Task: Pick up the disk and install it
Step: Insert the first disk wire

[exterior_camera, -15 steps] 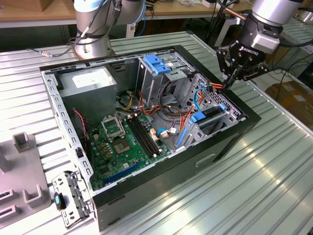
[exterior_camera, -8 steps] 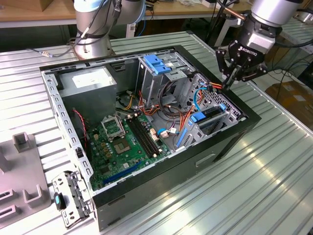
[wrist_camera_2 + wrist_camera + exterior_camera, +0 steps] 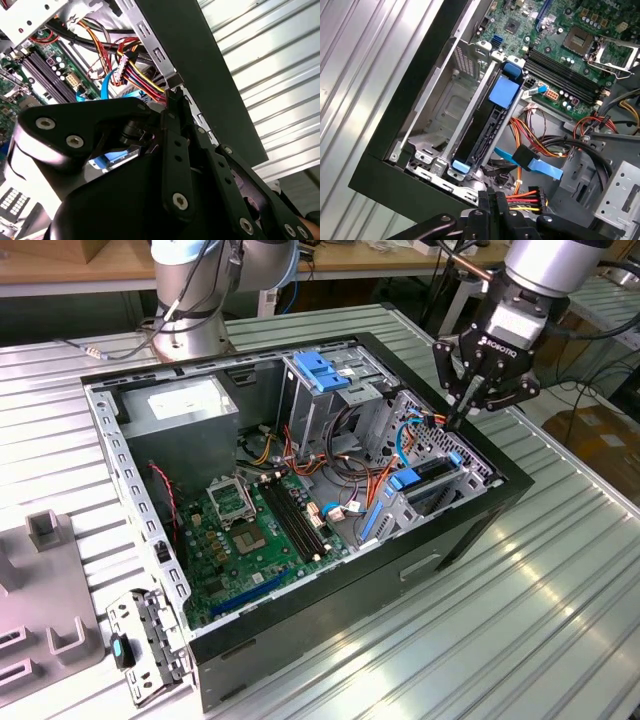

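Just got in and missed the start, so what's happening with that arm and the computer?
The arm's gripper hangs over the far corner of an open computer case lying on the slatted table. Its fingers are nearly together and seem to hold a cable. In the first wrist view the disk sits on edge in the metal bay at the case wall, blue carrier tab on top, beside loose power and data cables.

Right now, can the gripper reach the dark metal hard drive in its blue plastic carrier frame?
Probably yes: the gripper hangs above the hard drive, whose upper edge lies uncovered in its bay; cables run beside it.
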Available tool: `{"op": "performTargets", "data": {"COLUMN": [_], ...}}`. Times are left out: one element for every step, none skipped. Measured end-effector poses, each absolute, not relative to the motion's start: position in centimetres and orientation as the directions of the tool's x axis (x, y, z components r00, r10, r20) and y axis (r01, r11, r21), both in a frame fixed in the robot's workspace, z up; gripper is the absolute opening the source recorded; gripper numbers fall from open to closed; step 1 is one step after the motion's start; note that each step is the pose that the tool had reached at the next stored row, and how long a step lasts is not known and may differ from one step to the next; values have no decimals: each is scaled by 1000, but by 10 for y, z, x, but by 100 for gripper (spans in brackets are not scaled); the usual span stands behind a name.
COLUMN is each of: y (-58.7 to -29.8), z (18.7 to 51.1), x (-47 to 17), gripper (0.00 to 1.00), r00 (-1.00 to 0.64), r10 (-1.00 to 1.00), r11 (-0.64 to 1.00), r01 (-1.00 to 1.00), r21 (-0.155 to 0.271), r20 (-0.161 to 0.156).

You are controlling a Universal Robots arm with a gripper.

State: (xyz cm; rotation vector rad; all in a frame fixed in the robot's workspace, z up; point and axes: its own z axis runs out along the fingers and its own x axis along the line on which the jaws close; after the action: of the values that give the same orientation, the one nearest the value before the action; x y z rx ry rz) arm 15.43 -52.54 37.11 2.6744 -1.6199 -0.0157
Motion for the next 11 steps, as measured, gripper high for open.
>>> {"op": "performTargets", "data": {"y": [-525, -525, -525, -525, -525, -525, -525, -525, -525, -525, -525], "z": [371, 371, 371, 371, 371, 371, 371, 370, 370, 370, 369], "x": [152, 151, 149, 148, 147, 147, 147, 147, 147, 147, 147], "gripper": [17, 17, 17, 17, 17, 17, 17, 17, 17, 17, 17], "r00": [461, 460, 459, 456, 445, 432, 420, 408, 388, 372, 361], "r10": [-887, -888, -889, -890, -895, -902, -907, -913, -922, -928, -933], "r11": [-461, -460, -458, -456, -445, -432, -420, -408, -388, -372, -361], "r01": [-887, -888, -889, -890, -895, -902, -907, -913, -922, -928, -933], "r21": [18, 18, 18, 18, 18, 18, 18, 18, 18, 18, 18], "r20": [-1, -1, -1, -1, -1, -1, 0, -1, -1, -1, -1]}}
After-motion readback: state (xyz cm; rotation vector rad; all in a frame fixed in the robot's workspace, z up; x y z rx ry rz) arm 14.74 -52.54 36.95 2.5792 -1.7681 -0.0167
